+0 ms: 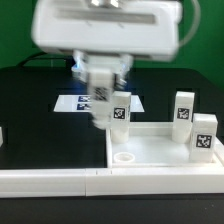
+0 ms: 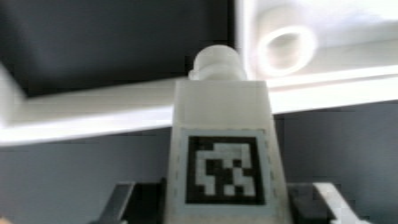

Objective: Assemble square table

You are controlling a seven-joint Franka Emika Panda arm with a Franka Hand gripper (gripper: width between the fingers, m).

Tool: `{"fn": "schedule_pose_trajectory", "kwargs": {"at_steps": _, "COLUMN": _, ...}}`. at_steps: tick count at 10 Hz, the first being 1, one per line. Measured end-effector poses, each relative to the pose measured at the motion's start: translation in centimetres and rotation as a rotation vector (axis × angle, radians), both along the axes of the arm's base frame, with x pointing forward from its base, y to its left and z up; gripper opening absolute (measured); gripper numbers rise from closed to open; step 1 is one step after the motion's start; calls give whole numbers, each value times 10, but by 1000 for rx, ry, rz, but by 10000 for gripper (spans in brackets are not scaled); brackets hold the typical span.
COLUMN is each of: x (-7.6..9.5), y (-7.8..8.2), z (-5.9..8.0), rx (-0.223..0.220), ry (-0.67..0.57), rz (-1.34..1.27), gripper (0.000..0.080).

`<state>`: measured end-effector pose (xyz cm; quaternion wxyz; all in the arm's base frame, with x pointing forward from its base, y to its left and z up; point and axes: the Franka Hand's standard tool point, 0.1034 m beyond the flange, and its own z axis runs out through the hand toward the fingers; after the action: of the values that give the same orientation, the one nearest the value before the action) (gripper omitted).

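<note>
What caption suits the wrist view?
Gripper holds a white tagged leg block near a round corner socket.

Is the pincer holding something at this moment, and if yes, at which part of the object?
Yes: the pincer holds a white leg block by its tagged end; its peg end points away, toward the tabletop's round socket.

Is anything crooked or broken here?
Nothing looks broken. The gripper holds one leg above the tabletop, near a corner socket. Three more legs stand upright on the exterior view's right. Nothing stands out as odd.
</note>
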<state>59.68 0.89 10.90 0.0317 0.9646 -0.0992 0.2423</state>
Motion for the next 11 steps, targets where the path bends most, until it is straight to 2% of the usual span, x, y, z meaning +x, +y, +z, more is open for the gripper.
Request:
{"fn": "schedule_pose_trajectory", "kwargs": {"at_steps": 1, "x": 8, "y": 5, "z": 0, "rx": -6, "ry": -8, "rz": 7, "gripper": 290}}
{"fn": "schedule_pose_trajectory", "kwargs": {"at_steps": 5, "x": 7, "y": 3, "z": -1, "rx": -11, "ry": -5, "rz": 12, "gripper": 290}}
{"fn": "schedule_pose_trajectory", "kwargs": {"at_steps": 7, "x": 9, "y": 2, "z": -13, "rx": -27, "ry": -8, "rz": 16, "gripper": 290}}
{"fn": "schedule_pose_trajectory", "kwargs": {"at_steps": 9, "x": 21, "y": -5, "z": -6, "rx": -30, "ry": -27, "rz": 10, "gripper": 290}}
{"fn": "schedule_pose_trajectory", "kwargs": {"at_steps": 11, "x": 21, "y": -8, "z": -8, "rx": -32, "ry": -25, "rz": 6, "gripper": 290}}
